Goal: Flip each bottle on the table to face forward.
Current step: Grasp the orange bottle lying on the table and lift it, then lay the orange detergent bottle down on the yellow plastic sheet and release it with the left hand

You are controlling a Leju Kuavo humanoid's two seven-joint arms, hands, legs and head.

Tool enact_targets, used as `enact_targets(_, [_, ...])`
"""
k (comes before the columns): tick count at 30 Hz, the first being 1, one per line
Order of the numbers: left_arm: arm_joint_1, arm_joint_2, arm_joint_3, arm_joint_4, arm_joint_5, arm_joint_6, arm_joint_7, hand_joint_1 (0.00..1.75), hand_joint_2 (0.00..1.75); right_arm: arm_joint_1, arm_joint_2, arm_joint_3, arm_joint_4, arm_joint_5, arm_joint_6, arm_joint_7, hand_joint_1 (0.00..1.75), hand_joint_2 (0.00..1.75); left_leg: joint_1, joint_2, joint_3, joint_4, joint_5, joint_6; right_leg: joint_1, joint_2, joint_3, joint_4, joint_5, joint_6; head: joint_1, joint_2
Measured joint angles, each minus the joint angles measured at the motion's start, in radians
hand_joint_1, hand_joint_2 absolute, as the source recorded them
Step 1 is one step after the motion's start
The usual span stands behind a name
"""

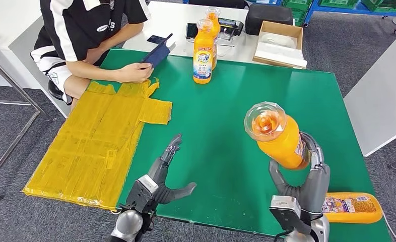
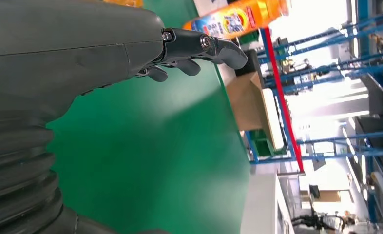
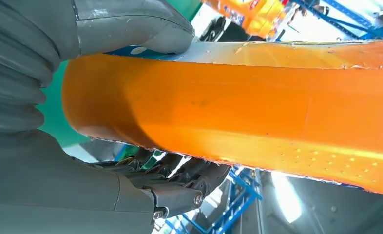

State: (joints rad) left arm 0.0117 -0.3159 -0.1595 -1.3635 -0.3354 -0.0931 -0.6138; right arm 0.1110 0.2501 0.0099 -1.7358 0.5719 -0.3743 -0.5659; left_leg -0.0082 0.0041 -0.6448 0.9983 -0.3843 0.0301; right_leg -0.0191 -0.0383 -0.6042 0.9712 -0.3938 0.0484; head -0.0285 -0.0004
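My right hand (image 1: 307,181) grips an orange bottle (image 1: 279,135) lifted off the green table (image 1: 226,111), its clear cap tilted toward the camera; up close the bottle (image 3: 238,112) lies between thumb and fingers (image 3: 180,175). A second orange bottle (image 1: 351,207) lies on its side at the table's near right corner. Two more orange bottles (image 1: 204,50) stand upright at the far edge, one behind the other; one of them (image 2: 238,17) appears past my left hand. My left hand (image 1: 160,176) hovers open over the near table edge, fingers (image 2: 199,46) spread, holding nothing.
A yellow taped sheet (image 1: 100,146) covers the table's left part. A seated person (image 1: 90,35) at the far left holds a dark phone (image 1: 157,53). A cardboard box (image 1: 279,43) and a black bag (image 1: 269,12) sit on the white table behind.
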Motion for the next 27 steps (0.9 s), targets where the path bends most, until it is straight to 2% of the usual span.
enact_targets(7, [-0.005,0.001,-0.046,-0.026,0.018,-0.009,0.013,0.00,1.75,-0.020,0.045,0.045,0.095,0.007,0.084,-0.008,1.75,1.75,0.000,0.000,0.000,0.000,0.000,0.000,0.000,0.000,0.000,0.000,0.000,0.000,0.000,0.000])
enact_targets(14, [-0.014,0.009,-0.106,-0.073,0.049,-0.014,0.030,0.00,1.75,-0.056,0.092,0.140,0.274,0.028,0.091,-0.009,1.75,1.75,0.001,0.000,0.000,0.000,0.000,0.000,0.001,0.000,0.000,0.000,0.000,0.000,0.000,0.000])
enact_targets(27, [-0.025,0.018,-0.154,-0.103,0.068,0.003,0.043,0.00,1.75,-0.088,0.110,0.193,0.428,0.022,0.109,0.013,1.75,1.75,0.000,0.000,-0.001,0.000,0.000,0.000,0.000,0.000,-0.001,0.000,0.000,0.000,0.000,0.000])
